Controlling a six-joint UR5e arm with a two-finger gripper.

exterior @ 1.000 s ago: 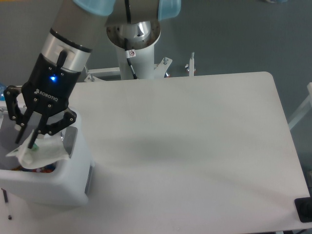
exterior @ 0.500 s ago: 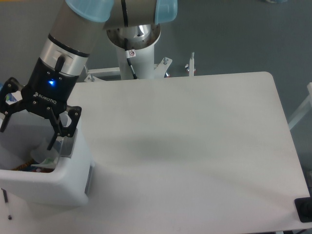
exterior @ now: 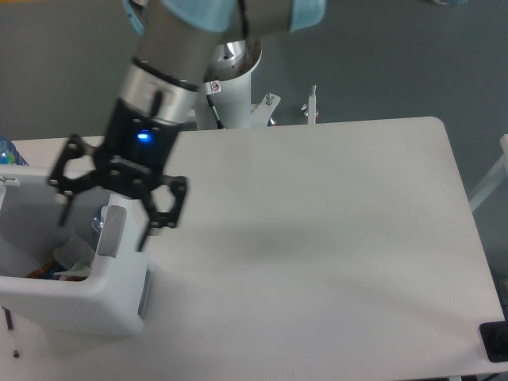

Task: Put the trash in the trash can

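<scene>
Trash can (exterior: 75,298) is the landmark: white bin w/ rounded corners at the table's (exterior: 317,238) left edge, grey handle panel (exterior: 116,231) on its right wall. Gripper (exterior: 103,228) hangs just above the can's right rim, fingers spread wide apart, nothing between them; left finger tip over the can's opening, right finger tip (exterior: 145,238) outside the can's right wall, over the table. Blue light glows on the gripper body. Wrapper (exterior: 75,255), crumpled translucent white, lies inside the can near its right wall, below the gripper, not touched. Beside it at the can's bottom, a bit of red-and-blue shows, prob. the bottle (exterior: 54,272), mostly hidden by the front wall. Arm slants up and right from the can toward the white base post (exterior: 226,87) behind the table's far edge.
</scene>
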